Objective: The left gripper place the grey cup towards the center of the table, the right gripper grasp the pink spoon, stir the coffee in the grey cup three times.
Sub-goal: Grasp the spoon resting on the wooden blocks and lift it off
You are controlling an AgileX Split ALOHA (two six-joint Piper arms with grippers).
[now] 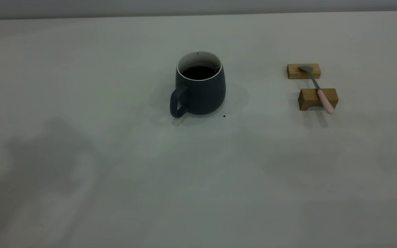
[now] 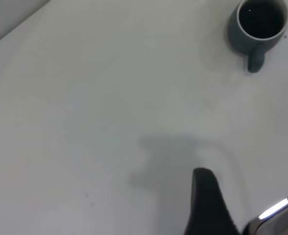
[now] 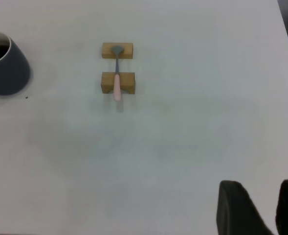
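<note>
The grey cup (image 1: pixel 200 86) stands upright near the middle of the table (image 1: pixel 198 179), its handle toward the front left and dark coffee (image 1: pixel 199 72) inside. The pink spoon (image 1: pixel 317 88) lies across two wooden blocks to the cup's right, bowl on the far block, pink handle over the near one. Neither gripper shows in the exterior view. In the left wrist view, part of my left gripper (image 2: pixel 206 200) hangs over bare table, far from the cup (image 2: pixel 258 24). My right gripper (image 3: pixel 260 191) is open and empty, well away from the spoon (image 3: pixel 117 78) and the cup (image 3: pixel 4 68).
The two wooden blocks (image 1: pixel 303 71) (image 1: pixel 310 100) stand at the right of the table, the nearer one with an arched underside. A small dark speck (image 1: pixel 224 116) lies by the cup's base. Bare tabletop stretches in front of the cup and blocks.
</note>
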